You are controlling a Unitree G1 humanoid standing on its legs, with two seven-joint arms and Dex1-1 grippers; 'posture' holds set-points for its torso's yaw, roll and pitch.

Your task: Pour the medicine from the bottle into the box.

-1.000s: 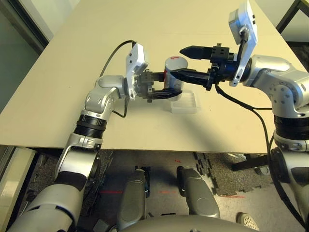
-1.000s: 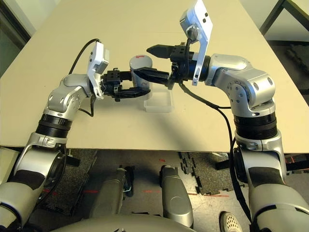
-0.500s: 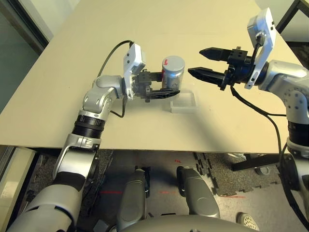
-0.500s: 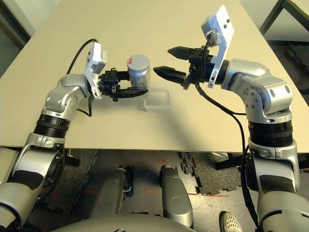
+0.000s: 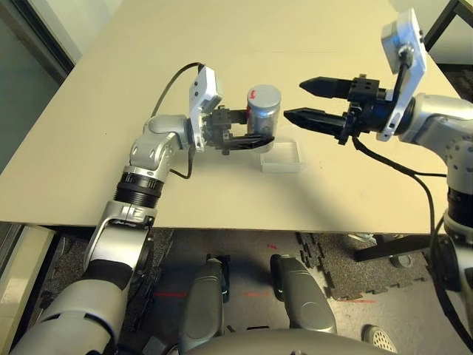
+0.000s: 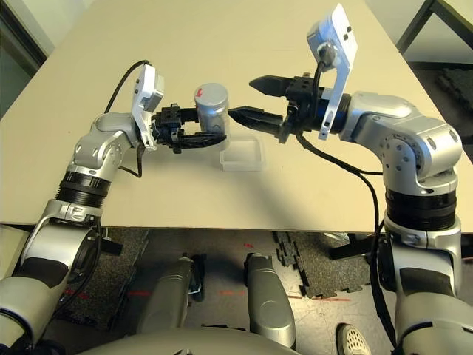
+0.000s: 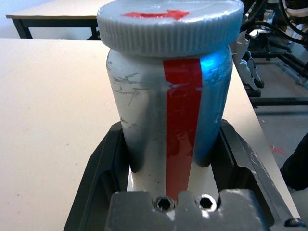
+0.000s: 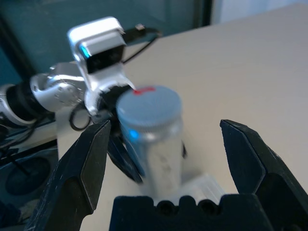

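In the left eye view, the bottle point(image 5: 264, 111) stands upright in the left gripper point(image 5: 255, 130), which is clamped round its body; its long axis runs up and down, with the round cap point(image 5: 264, 95) on top; the clear box point(image 5: 281, 157) sits on the bench point(image 5: 185, 200) just beside the bottle, nearer the robot's body and a little to the right of it; the right gripper point(image 5: 304, 102) lies to the bottle's right, its fingers spread and aimed at the cap end, with nothing between them.

In the right eye view, the same order holds from left to right: left gripper, bottle, a small gap, right gripper; the left hand is the nearer, being already on the bottle, while the right one is near but not touching.

In the left wrist view, the two fingers press the bottle from both sides, low on the body; the red stripe point(image 7: 182, 110) faces this camera, and the cap rises well clear of the grip.

In the right wrist view, the bottle lies ahead of the right gripper's parted fingers, beyond their tips, so this gripper is released and holds nothing.

The cap is on, so the coming move probably turns on the right gripper closing the short sideways gap to reach it; pouring would come after; I cannot make out the medicine.
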